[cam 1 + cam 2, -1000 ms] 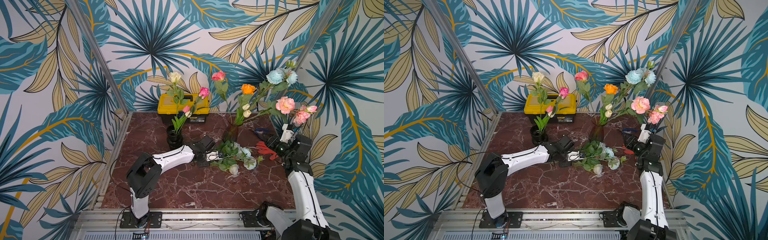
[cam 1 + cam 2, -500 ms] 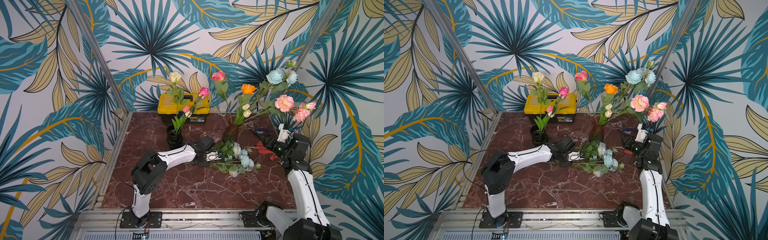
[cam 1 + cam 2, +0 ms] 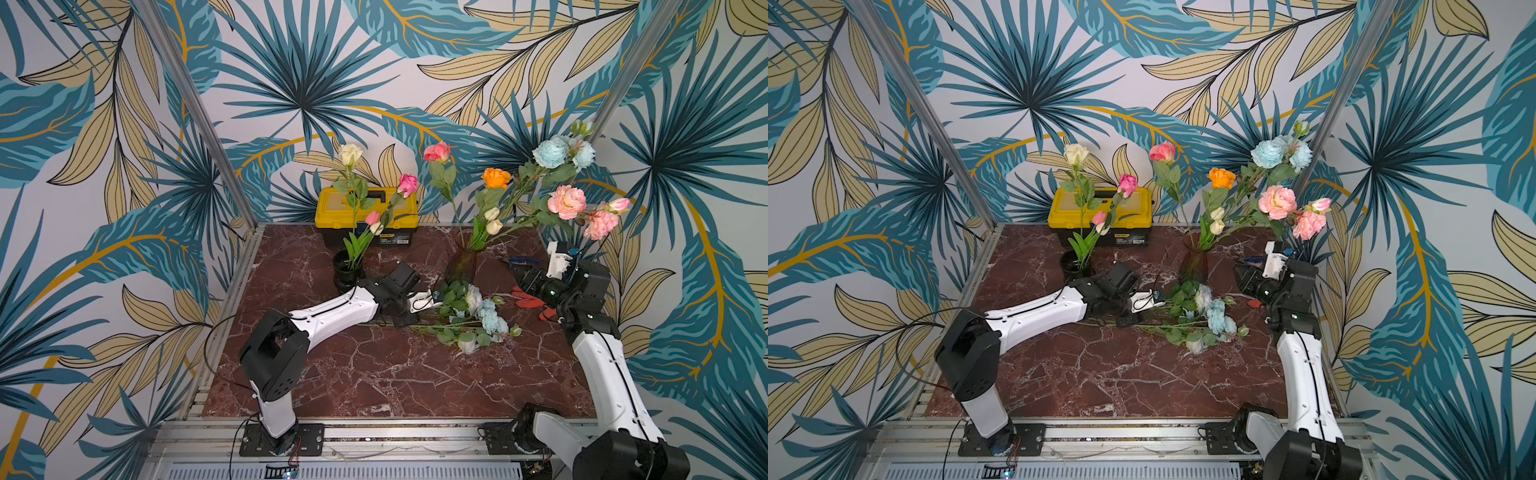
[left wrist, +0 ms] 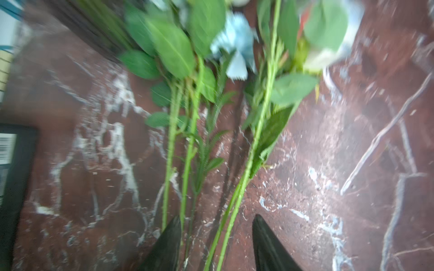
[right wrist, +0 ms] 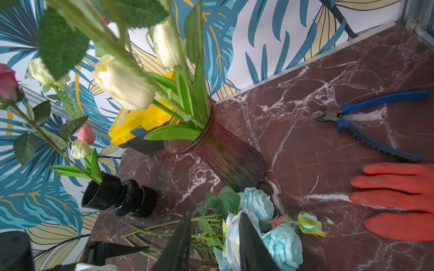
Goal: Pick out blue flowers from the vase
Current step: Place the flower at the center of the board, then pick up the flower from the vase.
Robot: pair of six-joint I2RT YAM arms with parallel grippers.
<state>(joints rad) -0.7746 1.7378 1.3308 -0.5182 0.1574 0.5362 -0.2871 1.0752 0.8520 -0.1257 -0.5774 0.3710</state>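
Observation:
Two blue flowers [image 3: 557, 151] still stand in the tinted glass vase [image 3: 463, 262], high at the back right in both top views [image 3: 1277, 151]. More blue flowers [image 3: 484, 318] lie on the marble in front of the vase [image 5: 225, 159], stems pointing left. My left gripper [image 3: 409, 318] is low over those stem ends and open; in the left wrist view [image 4: 216, 223] the green stems [image 4: 234, 206] run loose between its fingers. My right gripper [image 3: 521, 274] hangs open and empty to the right of the vase, above the lying blooms [image 5: 281, 248].
A black vase [image 3: 348, 270] with roses and tulips stands left of the glass one, a yellow toolbox [image 3: 365, 216] behind it. Orange, pink and peach flowers and cream tulips share the glass vase. Blue-handled pliers [image 5: 375, 126] and a red glove [image 5: 399, 199] lie near the right arm.
My left gripper has opened and let go of the blue flower stems; the bunch has rolled and settled on the table. The right gripper has shifted only slightly.

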